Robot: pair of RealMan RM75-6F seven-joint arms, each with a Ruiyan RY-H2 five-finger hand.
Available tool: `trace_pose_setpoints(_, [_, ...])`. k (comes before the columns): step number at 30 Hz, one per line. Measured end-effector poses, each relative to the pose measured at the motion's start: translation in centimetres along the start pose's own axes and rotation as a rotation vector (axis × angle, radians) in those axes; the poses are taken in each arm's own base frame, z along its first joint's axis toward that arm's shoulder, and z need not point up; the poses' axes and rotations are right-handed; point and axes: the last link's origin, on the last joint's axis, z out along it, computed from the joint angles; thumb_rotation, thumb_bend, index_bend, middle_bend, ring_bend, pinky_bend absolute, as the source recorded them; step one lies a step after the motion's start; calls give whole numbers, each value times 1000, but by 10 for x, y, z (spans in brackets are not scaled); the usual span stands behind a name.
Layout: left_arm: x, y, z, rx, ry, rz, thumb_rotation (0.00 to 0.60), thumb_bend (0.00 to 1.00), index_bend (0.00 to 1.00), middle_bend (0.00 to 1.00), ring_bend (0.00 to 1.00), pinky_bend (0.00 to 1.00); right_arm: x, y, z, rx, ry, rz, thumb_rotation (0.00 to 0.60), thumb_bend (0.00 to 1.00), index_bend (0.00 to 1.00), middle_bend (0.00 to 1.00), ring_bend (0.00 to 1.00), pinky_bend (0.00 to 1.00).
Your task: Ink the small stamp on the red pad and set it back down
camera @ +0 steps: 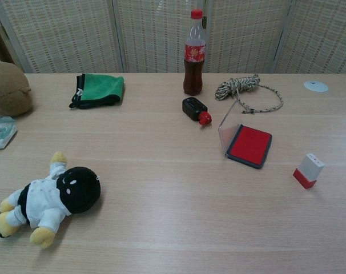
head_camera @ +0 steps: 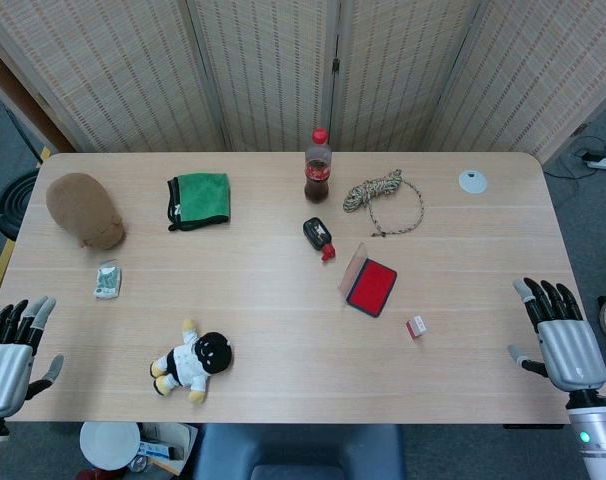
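Stamp [camera: 308,170], small with a red base and pale top, is standing upright on the worktop [head_camera: 283,320] toward the right edge, just beside the red pad [camera: 250,145] but apart from it. That pad is lying open with its clear lid tilted up on the left side (nothing is touching its inked face). Both hands are hovering off the near corners, showing in the head view only: the left hand [head_camera: 8,360] at the near left corner and the right hand [head_camera: 561,338] at the near right, each holding nothing with fingers spread apart. Farther back, a cola bottle [camera: 194,53] is standing near the far edge, a coiled rope [camera: 247,91] lying beside it, and a plush doll [camera: 47,200] is sprawling near the front left.
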Motion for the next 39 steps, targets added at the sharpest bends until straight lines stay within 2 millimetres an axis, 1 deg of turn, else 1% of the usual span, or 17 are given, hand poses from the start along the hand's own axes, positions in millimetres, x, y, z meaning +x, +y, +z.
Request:
trace_pose_setpoints(7, [0,1,2,-9,1,-4,600,336,0,0,9,66,-2,1,0,-4,-10,-1,600,202,0,61,28,0])
trace_pose_setpoints(13, [4,-2,3,3,17,-13,600,337,0,0,9,66,-6,-4,8,41,-55,4,600,204,0,58,28,0])
trace_pose_setpoints(17, [5,-5,0,33,9,-7,600,336,2,0,9,66,-7,-16,24,145,-124,-38,600,205,6,38,18,0])
trace_pose_setpoints(23, [7,-7,-6,60,11,1,600,336,7,0,13,66,-13,-34,42,280,-275,-61,600,212,68,8,0,0])
trace_pose_setpoints(26, [6,-8,-7,70,7,1,600,337,8,0,14,66,-18,-45,51,350,-356,-104,600,226,94,0,0,0])
trace_pose_setpoints(28, [6,-9,-7,78,4,6,600,336,12,0,14,66,-21,-52,54,387,-401,-121,600,233,114,0,0,0])
trace_pose_setpoints(32, [4,-10,-7,94,-15,5,600,337,26,0,17,66,-27,-66,62,443,-481,-136,600,240,116,0,0,0])
trace_pose_setpoints(35, [6,-10,-7,96,-16,0,600,336,26,0,17,66,-30,-72,69,450,-496,-133,600,245,116,0,0,0])
trace_pose_setpoints(39, [8,-11,-7,96,-11,-8,600,336,26,0,17,66,-29,-77,79,435,-463,-102,600,250,116,0,0,0])
